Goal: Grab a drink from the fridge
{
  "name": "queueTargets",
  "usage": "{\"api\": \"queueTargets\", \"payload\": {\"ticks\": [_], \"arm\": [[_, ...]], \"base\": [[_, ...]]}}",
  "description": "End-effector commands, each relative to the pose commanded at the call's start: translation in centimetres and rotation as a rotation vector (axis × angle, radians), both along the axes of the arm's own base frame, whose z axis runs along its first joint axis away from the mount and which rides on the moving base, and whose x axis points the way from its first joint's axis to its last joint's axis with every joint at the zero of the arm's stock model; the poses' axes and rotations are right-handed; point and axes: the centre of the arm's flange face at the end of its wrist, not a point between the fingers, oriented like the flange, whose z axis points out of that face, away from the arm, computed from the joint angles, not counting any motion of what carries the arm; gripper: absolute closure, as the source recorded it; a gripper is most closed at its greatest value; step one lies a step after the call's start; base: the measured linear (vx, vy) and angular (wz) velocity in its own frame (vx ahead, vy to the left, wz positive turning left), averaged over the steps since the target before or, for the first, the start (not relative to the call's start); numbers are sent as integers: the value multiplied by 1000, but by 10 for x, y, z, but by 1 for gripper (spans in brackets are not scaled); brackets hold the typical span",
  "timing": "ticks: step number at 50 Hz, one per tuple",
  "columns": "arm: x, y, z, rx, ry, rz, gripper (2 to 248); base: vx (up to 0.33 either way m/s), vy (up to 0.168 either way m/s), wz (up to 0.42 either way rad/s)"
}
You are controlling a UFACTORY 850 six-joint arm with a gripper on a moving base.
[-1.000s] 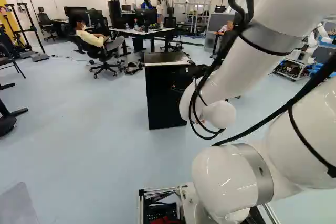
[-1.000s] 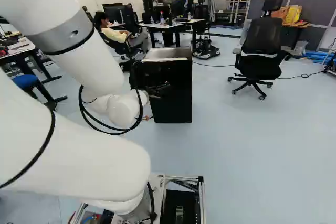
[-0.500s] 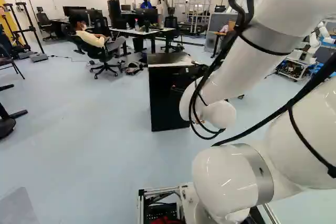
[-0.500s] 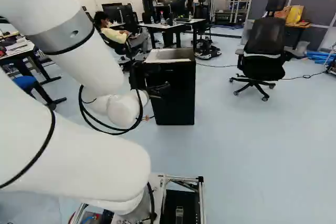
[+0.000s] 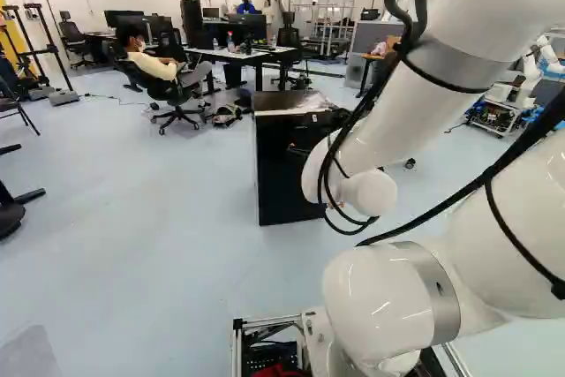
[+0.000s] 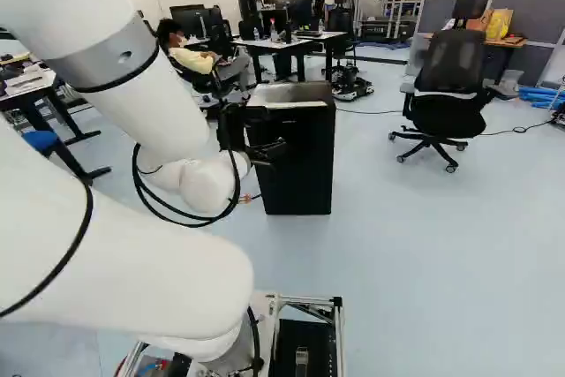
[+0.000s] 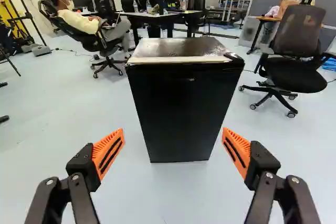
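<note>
"Fridge (image 5: 284, 174) in the left base view, where do you see it?"

"Near the middle, upright on the floor (image 5: 150, 245), black, with the white arm (image 5: 380, 112) covering part of its right side."

"And in the right base view?"

"Just left of the middle. The gripper (image 6: 268, 151) shows dark against its black face, so I can't tell from there whether they touch. An office chair (image 6: 448, 72) stands off to the right, apart from the fridge."

"Now the wrist view: how are the fingers?"

"Spread wide, orange pads (image 7: 108, 153) well apart. The fridge stands straight ahead of them, beyond the tips, a flat black face toward the gripper (image 7: 173, 132) and a pale strip along the near edge of its top."

"Anything behind it?"

"A desk (image 7: 157, 17), with bottles (image 7: 148, 6) standing on it."
</note>
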Motion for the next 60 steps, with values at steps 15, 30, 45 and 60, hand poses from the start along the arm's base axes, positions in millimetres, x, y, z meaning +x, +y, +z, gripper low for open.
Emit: {"api": "queueTargets", "payload": {"ticks": [15, 30, 45, 60], "arm": [[0, 0, 0, 0, 0, 0, 3], [0, 0, 0, 0, 0, 0, 3], [0, 0, 0, 0, 0, 0, 3], [0, 0, 0, 0, 0, 0, 3]], "base": [[67, 56, -14], [37, 45, -10], [42, 51, -10], [43, 57, -12]]}}
